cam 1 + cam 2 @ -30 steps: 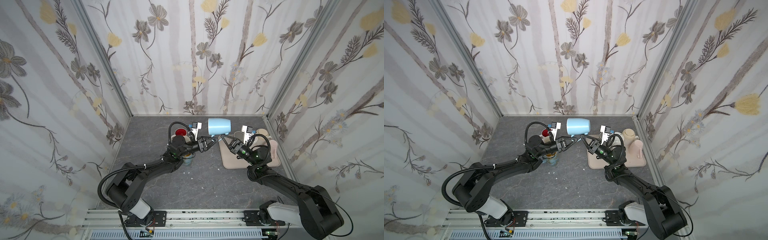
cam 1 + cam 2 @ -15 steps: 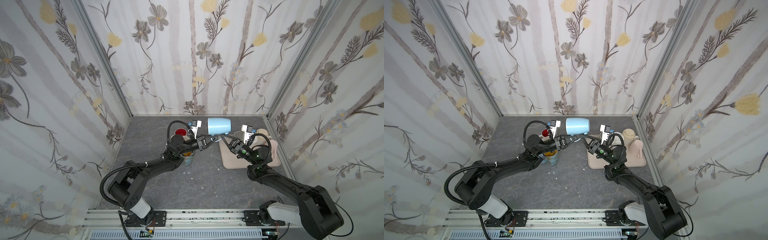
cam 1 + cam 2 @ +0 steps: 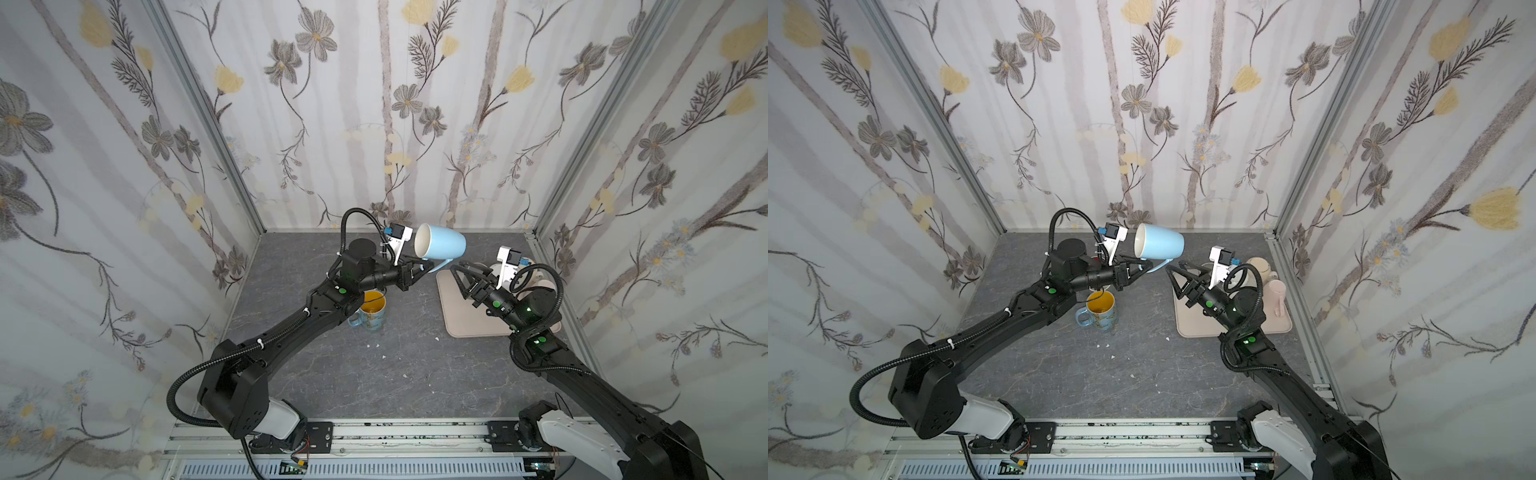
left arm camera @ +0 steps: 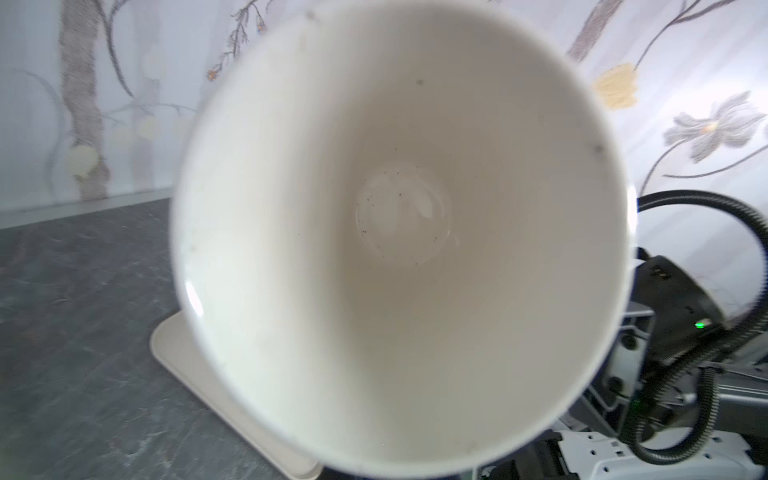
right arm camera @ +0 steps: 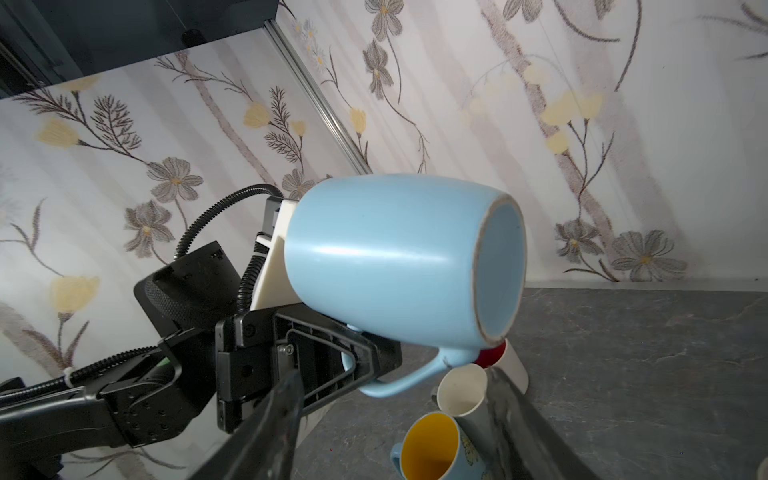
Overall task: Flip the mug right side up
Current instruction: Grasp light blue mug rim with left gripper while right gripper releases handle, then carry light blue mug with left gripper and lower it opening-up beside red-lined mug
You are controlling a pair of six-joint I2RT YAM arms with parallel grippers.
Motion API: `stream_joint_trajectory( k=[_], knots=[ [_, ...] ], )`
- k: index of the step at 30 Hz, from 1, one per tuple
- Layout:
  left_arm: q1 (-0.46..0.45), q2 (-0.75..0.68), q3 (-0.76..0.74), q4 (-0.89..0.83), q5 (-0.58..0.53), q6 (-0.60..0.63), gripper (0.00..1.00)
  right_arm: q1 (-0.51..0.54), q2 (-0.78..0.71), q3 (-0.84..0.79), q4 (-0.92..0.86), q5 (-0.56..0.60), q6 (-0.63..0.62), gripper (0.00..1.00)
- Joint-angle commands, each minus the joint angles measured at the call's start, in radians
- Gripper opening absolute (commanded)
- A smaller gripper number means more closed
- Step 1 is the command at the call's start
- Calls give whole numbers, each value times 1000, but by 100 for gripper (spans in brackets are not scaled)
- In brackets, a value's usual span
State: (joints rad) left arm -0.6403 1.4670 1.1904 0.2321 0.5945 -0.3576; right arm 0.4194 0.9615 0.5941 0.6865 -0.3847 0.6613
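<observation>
Roughly halfway, I judge: the blue mug (image 3: 440,247) hangs on its side just off the tray (image 3: 461,320), its handle pinched in the closed left gripper (image 3: 420,270). The right gripper (image 3: 466,271) gapes empty above the tray's edge, and uprighting and setting down remain. One tray bears a cream mug (image 3: 1258,266) and a pink cup (image 3: 1277,293); left of it stand a yellow-lined mug (image 3: 372,311), a red-lined mug (image 5: 496,357) and a white cup (image 5: 461,395).

open floor (image 3: 415,316) lies between yellow-lined mug (image 3: 372,316) and tray (image 3: 465,323).

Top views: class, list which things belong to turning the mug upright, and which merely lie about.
Job: blue mug, held sideways by its handle in the left gripper; right gripper, open nearby.
Lying about: yellow-lined mug; beige tray; pink cup on the tray.
</observation>
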Motion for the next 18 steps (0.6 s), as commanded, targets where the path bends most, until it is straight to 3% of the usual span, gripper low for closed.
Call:
stream_joint_trajectory(
  k=[1,9,18],
  knots=[
    [1,3,93,-201,-125,245,0,1,-47,23,-183,95,-148,69],
    [3,145,410,-617,-341,584,0,0,-140,-10,-303,238,-193,72],
    [13,386,692,-889,-531,861,0,-4,-158,-10,-370,275,-215,73]
  ],
)
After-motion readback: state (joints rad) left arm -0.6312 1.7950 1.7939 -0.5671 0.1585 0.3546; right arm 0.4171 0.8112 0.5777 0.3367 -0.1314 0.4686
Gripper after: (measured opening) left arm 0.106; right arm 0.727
